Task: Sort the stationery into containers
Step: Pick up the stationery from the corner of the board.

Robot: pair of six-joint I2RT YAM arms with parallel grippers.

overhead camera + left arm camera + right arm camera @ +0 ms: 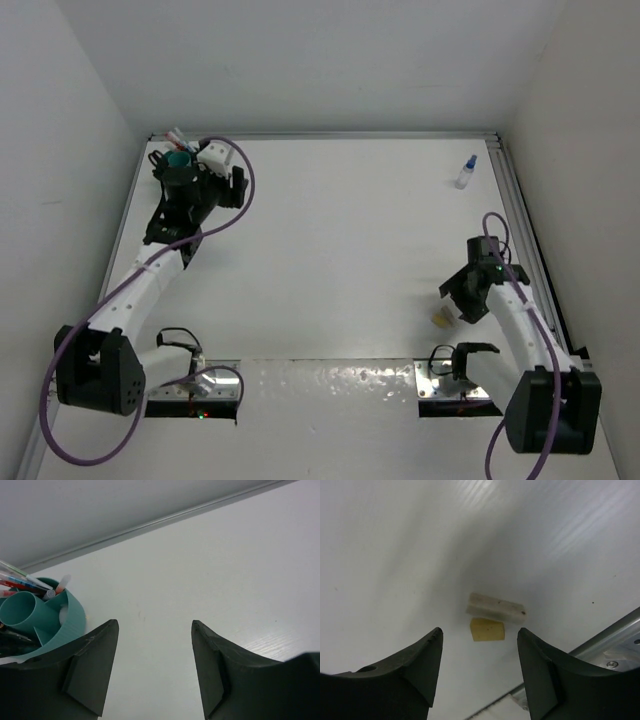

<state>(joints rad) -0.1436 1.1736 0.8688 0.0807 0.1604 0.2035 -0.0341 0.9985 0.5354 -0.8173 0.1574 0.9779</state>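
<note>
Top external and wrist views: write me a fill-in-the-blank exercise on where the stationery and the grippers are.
1. The pens stand in the ____ pot.
2. Under the open right gripper lie ____ small blocks, side by side.
3. The blue-capped bottle stands near the far ____ corner of the table.
4. The open left gripper holds ____.
Missing words: teal; two; right; nothing.
</note>
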